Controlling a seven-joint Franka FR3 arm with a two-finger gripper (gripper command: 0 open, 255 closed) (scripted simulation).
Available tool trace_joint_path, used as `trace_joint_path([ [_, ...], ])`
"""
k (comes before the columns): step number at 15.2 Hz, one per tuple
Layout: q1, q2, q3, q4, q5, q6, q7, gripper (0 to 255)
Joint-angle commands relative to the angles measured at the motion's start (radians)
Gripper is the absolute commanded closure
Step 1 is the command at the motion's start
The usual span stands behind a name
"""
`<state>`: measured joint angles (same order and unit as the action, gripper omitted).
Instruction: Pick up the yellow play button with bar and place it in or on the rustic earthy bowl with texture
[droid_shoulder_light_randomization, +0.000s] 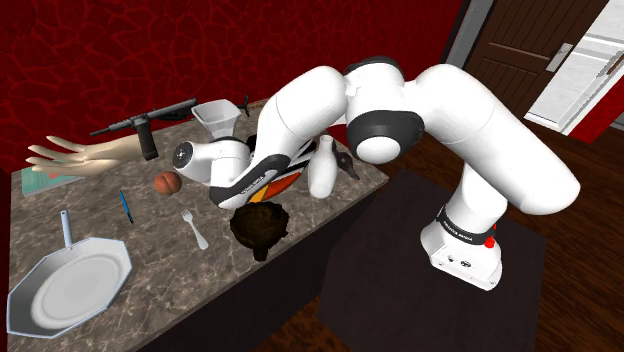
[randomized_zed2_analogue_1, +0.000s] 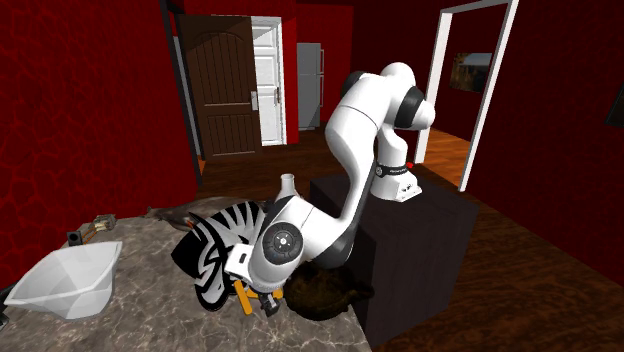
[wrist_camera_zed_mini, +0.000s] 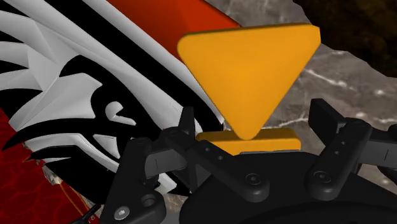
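Fig. 1. I see a brown marbled countertop (droid_shoulder_light_randomization: 158, 268) bearing a white octagonal pan (droid_shoulder_light_randomization: 70, 285), fork (droid_shoulder_light_randomization: 195, 230), blue pen (droid_shoulder_light_randomization: 126, 207), reddish ball (droid_shoulder_light_randomization: 167, 183), mannequin hand (droid_shoulder_light_randomization: 80, 157), white vase (droid_shoulder_light_randomization: 321, 168) and dark textured bowl (droid_shoulder_light_randomization: 260, 228).

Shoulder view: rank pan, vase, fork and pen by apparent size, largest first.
1. pan, also nearest the camera
2. vase
3. fork and pen: both thin and much alike, so left unranked
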<state>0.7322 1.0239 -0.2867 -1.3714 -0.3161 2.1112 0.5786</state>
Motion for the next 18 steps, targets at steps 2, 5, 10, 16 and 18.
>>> trace_joint_path([
  [2,-0.008,0.011,-0.003,-0.013,-0.003,0.025,0.002,0],
  [5,-0.008,0.012,-0.003,-0.013,-0.003,0.025,0.002,0],
  [10,-0.008,0.012,-0.003,-0.013,-0.003,0.025,0.002,255],
  [16,-0.008,0.012,-0.003,-0.013,-0.003,0.025,0.002,255],
  [18,-0.008,0.012,-0.003,-0.013,-0.003,0.025,0.002,255],
])
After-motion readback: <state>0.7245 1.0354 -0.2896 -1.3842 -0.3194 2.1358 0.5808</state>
